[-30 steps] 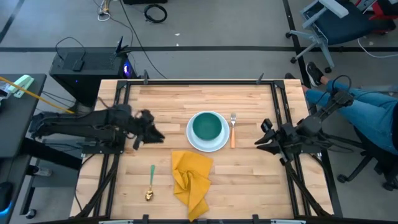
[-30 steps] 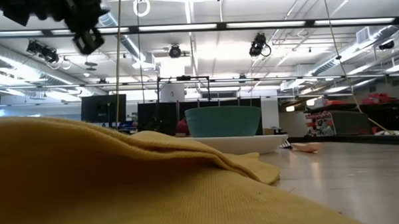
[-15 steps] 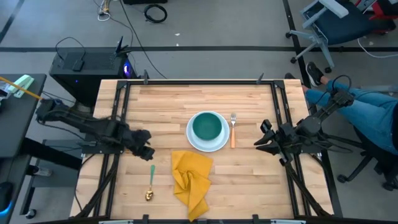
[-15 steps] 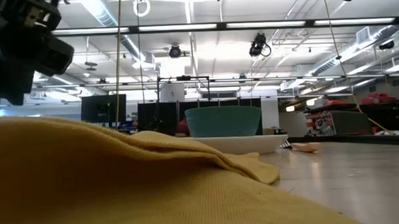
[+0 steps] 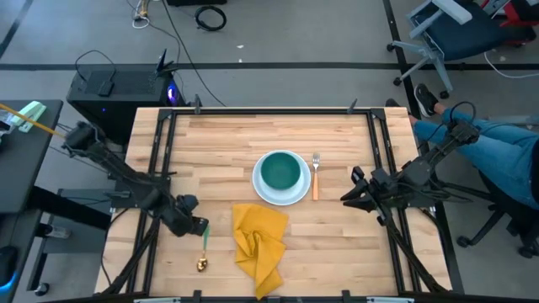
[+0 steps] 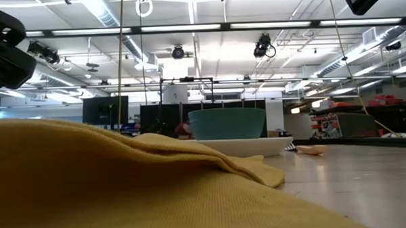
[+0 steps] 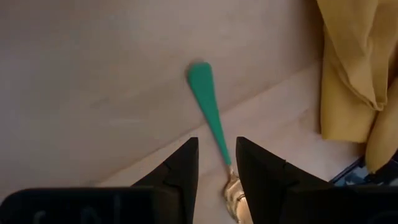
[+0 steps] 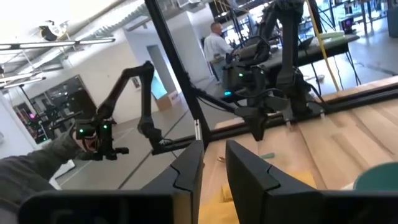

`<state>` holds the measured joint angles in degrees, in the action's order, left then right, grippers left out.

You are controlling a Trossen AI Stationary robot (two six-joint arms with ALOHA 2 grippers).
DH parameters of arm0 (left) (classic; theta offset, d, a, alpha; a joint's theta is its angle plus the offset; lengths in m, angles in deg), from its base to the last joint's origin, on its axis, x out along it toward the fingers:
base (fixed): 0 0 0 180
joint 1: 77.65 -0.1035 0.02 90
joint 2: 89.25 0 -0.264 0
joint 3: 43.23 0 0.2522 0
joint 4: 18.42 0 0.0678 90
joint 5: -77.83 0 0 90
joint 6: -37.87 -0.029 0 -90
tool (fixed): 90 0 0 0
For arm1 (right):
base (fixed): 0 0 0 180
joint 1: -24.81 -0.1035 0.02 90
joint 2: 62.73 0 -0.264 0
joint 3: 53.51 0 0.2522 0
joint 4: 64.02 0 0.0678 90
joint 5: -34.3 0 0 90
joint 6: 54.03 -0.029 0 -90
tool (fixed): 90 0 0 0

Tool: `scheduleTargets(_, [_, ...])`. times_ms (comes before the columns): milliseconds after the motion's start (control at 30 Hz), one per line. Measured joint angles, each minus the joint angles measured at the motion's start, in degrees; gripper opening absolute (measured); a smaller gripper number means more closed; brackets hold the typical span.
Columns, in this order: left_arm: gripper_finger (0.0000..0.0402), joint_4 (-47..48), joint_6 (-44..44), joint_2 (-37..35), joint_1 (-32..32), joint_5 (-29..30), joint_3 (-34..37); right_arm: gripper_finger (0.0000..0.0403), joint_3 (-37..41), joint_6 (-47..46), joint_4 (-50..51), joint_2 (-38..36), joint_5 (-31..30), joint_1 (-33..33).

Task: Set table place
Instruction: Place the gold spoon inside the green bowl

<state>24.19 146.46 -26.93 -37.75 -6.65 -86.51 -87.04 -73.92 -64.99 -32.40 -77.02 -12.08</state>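
A spoon (image 5: 205,237) with a green handle and a gold bowl lies flat on the light-wood table (image 5: 227,143), near its near-left part. My left gripper (image 5: 195,227) hangs just over the handle. In the left wrist view it (image 7: 216,155) is open, with a finger on either side of the green handle (image 7: 211,118), touching nothing. A crumpled yellow napkin (image 5: 259,242) lies right of the spoon. A teal bowl (image 5: 280,171) sits on a white plate (image 5: 257,183), with a fork (image 5: 316,177) to its right. My right gripper (image 5: 347,195), open, waits by the table's right rail.
Black rails (image 5: 160,160) run along the table's edges. In the low view the napkin (image 6: 124,184) fills the foreground, with the bowl (image 6: 227,123) behind it. A seated person's leg (image 5: 497,143) shows past the right edge. Bare wood lies along the far side.
My left gripper has moved from beside the plate toward the table's near edge and a little left. It has come down over the spoon's handle. In the low view it has slid off toward the left. Nothing on the table has moved.
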Motion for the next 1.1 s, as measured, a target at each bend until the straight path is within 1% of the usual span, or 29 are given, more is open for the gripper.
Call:
scheduleTargets(167, [0.0114,-6.24,1.73,4.99,2.45,1.12,0.00,0.0077,-0.02,0.03,0.18,0.01,0.00,0.00])
scheduleTargets(400, [0.0113,-10.95,1.60,10.56,2.86,1.12,0.00,0.0077,-0.02,0.07,0.14,0.00,0.00,0.00])
scheduleTargets(967, [0.0108,-13.21,3.10,10.97,2.84,1.34,0.00,0.0077,-0.02,0.09,0.13,0.00,0.00,0.02])
scheduleTargets(1100, [0.0104,-13.60,3.72,12.21,3.14,1.34,0.00,0.0077,-0.02,0.09,0.13,0.01,0.00,0.00])
